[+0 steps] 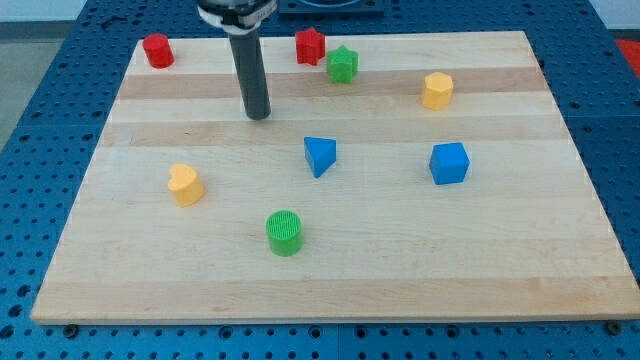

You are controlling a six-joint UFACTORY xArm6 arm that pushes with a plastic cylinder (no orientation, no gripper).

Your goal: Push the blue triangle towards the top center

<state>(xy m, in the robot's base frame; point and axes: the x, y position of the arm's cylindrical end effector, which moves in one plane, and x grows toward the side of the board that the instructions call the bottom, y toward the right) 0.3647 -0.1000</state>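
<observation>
The blue triangle (319, 155) sits near the middle of the wooden board (560, 250), and nothing suggests the push has begun: it lies well short of the top centre. My tip (258, 114) rests on the board at about ten o'clock from the triangle, apart from it and touching no block. There is no pincer to release or clench here; the arm ends in a plain rod. To drive the triangle toward twelve o'clock, I judge the tip must first come round to its six o'clock side. The red star (310, 45) and green star (342, 64) stand near the top centre, close to where the triangle should go, so they could be knocked.
</observation>
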